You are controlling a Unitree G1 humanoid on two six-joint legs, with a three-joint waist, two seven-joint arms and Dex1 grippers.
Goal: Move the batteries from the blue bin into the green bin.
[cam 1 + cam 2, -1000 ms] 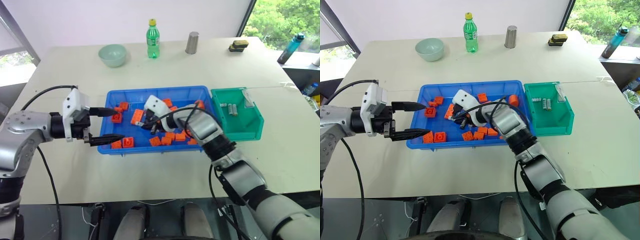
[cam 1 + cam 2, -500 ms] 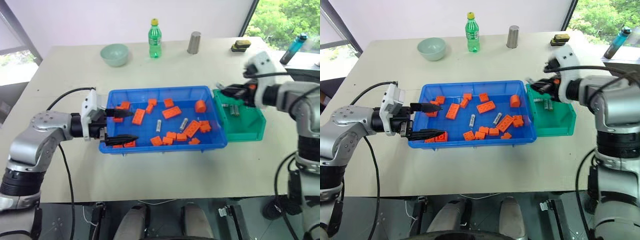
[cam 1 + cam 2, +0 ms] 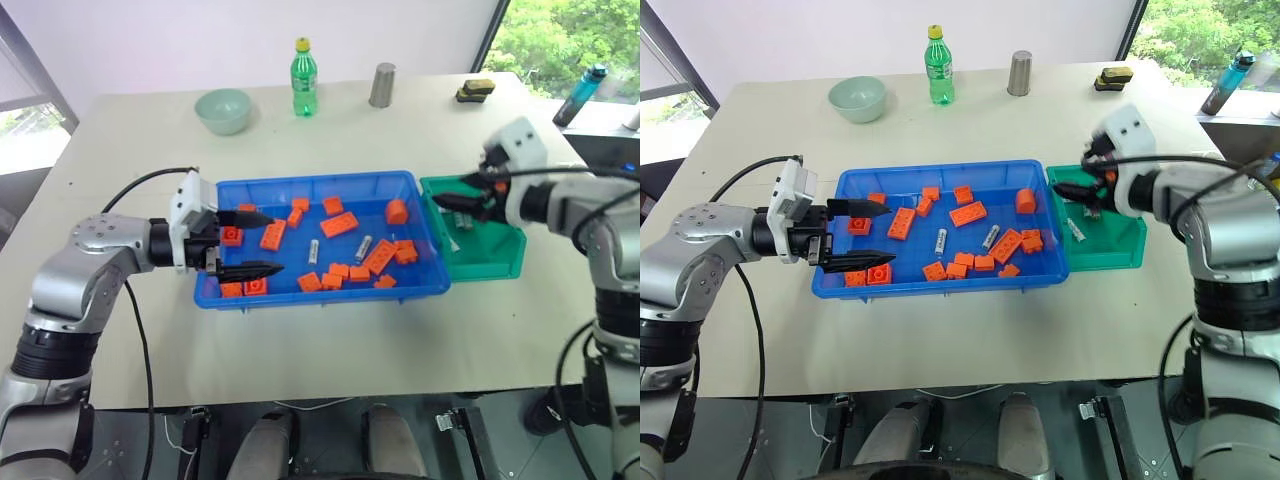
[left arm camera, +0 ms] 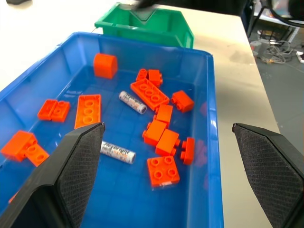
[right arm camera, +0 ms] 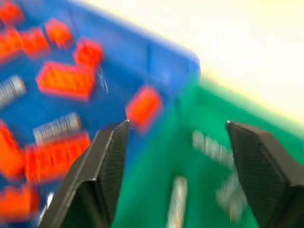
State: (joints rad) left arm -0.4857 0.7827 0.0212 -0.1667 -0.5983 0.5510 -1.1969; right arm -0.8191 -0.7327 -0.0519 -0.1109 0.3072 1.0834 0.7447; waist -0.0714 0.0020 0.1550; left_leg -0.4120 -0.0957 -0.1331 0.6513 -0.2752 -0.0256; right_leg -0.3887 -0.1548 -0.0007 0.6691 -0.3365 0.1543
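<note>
The blue bin [image 3: 428, 238] sits mid-table with the green bin [image 3: 505, 262] touching its right end. Two batteries lie loose on the blue floor near the middle, one [image 3: 314, 250] left of the other [image 3: 364, 245], among scattered orange toy bricks [image 3: 338, 224]. From the left wrist both cells show with printed labels, the nearer one [image 4: 117, 152] lying almost across the tray and the farther one [image 4: 132, 102] at a slant beside a long brick.

The right gripper [image 3: 462, 205] hangs over the green bin's left part, its two black fingers spread apart with nothing between them. Directly beneath, a battery [image 3: 1074, 229] lies slanted inside the green bin; the right wrist view gives blurred pale cylinders [image 5: 176, 207] on the green floor, how many cannot be told for sure.

The left gripper [image 3: 254, 243] points in over the blue bin's left end, jaws wide open and empty, one finger [image 3: 246, 216] above a brick, the other [image 3: 250, 270] near the front wall. Its fingertips are well apart from both batteries.

Toward the back of the table stand a pale green bowl [image 3: 224, 110], a green bottle with a yellow cap [image 3: 304, 77] and a metal cup [image 3: 383, 85], all well clear of the bins. A small dark and yellow object [image 3: 476, 91] lies near the far right corner
</note>
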